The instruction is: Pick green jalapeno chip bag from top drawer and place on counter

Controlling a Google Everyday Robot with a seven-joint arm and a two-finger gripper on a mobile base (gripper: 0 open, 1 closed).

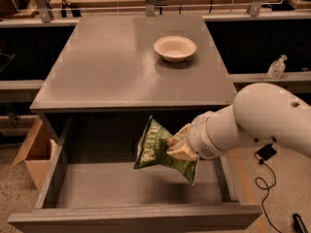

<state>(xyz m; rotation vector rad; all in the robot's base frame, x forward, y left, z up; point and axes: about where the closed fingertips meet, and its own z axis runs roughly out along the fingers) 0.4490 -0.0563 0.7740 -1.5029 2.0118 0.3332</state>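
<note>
1. One green jalapeno chip bag (151,150) hangs above the top drawer (121,186) floor, the gripper (179,148) pinching its right side.
2. Raise it clear of the counter (121,67) lip before swinging in, and set it down short of the white bowl (175,48).
3. Count: one green jalapeno chip bag, one top drawer, one white bowl, one cardboard box (35,152).
</note>
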